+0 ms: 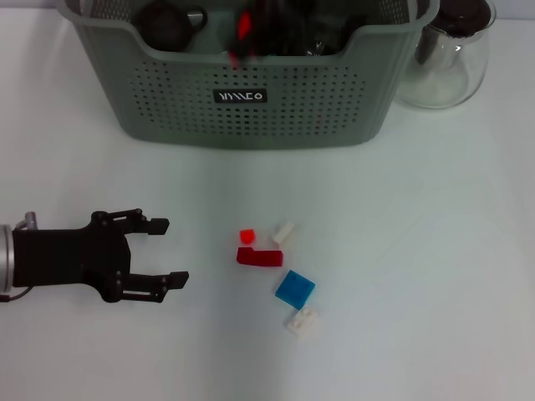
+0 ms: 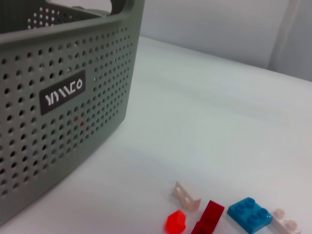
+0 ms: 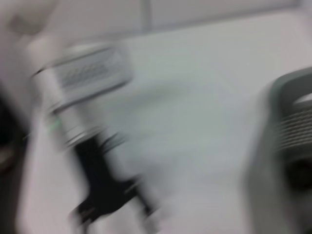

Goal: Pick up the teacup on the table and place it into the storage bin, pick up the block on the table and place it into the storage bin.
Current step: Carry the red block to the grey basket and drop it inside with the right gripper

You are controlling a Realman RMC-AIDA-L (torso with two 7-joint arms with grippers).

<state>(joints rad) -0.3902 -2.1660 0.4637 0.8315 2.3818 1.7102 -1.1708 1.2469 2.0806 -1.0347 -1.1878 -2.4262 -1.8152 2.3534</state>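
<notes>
Your left pincer (image 1: pixel 160 252) hovered wide open and empty over the desk (image 1: pixel 418 251), left of the blocks (image 1: pixel 276 267). The storage bin (image 1: pixel 251 92) stood behind; the dark shape inside was perhaps the teacup (image 1: pixel 163 23).

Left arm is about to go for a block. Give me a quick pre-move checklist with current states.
1. Left gripper open and empty: ok.
2. Blocks on the table: ok; small red block, dark red block, blue block and two white ones lie right of the gripper.
3. Path to the blocks clear: ok.
4. Blocks separated enough for a single grasp: not ok; they lie close together.
5. Storage bin has room: cannot tell; dark items already inside.
6. Right gripper out of the way: ok.
</notes>
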